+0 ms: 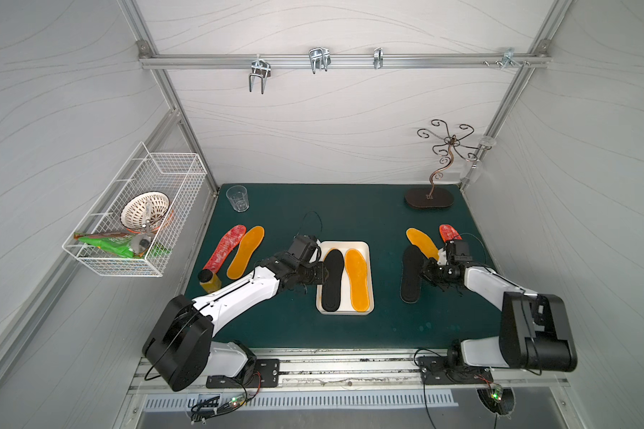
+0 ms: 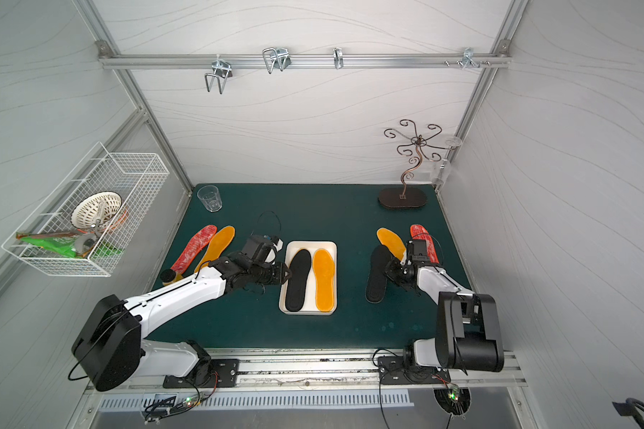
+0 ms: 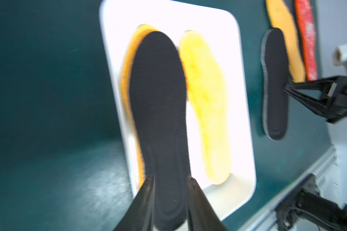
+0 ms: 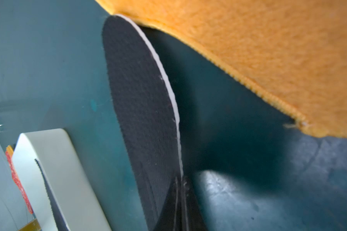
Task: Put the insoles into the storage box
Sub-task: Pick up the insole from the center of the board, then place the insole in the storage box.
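**Three insoles boxed, five left on the counter**

Your dark green mat-covered counter [image 1: 294, 327] fills the middle of both top views. The shallow white plastic storage box [image 1: 344, 245] sits at its centre. The box holds three insoles. A black fabric foot-shaped insole [image 1: 331, 280] lies on an orange-yellow fleecy insole [image 3: 126, 80], whose edge peeks out in the left wrist view. A second orange-yellow insole [image 1: 357, 280] lies just beside them.

By my count five remain outside.
- **Centre-left of a top view:** a red white-mottled insole [image 1: 225, 247] and a third orange-yellow insole [image 1: 246, 252] lie side by side, well apart from either claw.
- **Centre-right of a top view:** a fourth orange-yellow insole [image 1: 422, 243], a second red mottled insole [image 1: 448, 232] partly hidden by the arm, and a loose black insole [image 1: 409, 276].

Your right claw [image 4: 180, 179] is pressed together on the long edge of the loose black insole, and that edge looks raised off the counter. I judge this to be a pickup in hand.

Your left claw [image 3: 170, 177] is spread. Its tips straddle the heel of the black insole in the box and grip nothing.
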Controlling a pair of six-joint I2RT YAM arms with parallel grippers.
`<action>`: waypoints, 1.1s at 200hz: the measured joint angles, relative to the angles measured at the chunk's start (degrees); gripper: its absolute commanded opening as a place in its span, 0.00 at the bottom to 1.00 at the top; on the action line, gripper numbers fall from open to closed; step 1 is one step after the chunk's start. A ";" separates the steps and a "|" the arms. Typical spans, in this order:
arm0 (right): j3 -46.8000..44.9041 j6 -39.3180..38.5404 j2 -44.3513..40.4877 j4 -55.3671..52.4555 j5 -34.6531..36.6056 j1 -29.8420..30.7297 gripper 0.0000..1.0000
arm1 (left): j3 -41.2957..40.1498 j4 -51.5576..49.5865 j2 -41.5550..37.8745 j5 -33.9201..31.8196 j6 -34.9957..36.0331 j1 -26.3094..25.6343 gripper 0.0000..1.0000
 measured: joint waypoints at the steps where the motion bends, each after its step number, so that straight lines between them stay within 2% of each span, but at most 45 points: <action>1: 0.00 -0.02 -0.04 -0.04 -0.02 0.02 0.00 | 0.00 0.07 0.02 0.09 0.04 -0.02 0.32; 38: 0.46 -0.66 -5.11 -1.99 -1.07 0.90 0.00 | 0.00 1.55 0.35 2.89 0.76 -0.57 0.33; 106: 4.35 -1.97 -10.58 -6.01 -3.23 4.44 0.00 | -0.26 1.73 -1.29 0.74 0.52 0.22 0.36; 138: 6.32 -1.27 -12.76 -8.07 -3.80 9.53 0.00 | -3.58 3.93 -5.25 1.31 -1.36 5.99 0.39; 173: 8.50 2.47 -14.47 -7.41 -4.00 17.81 0.00 | -7.23 3.85 -6.86 0.74 -2.75 13.11 0.39; 220: 8.50 8.04 -10.69 -2.27 -3.63 26.56 0.00 | -10.29 3.50 -8.41 -0.48 -3.19 16.00 0.39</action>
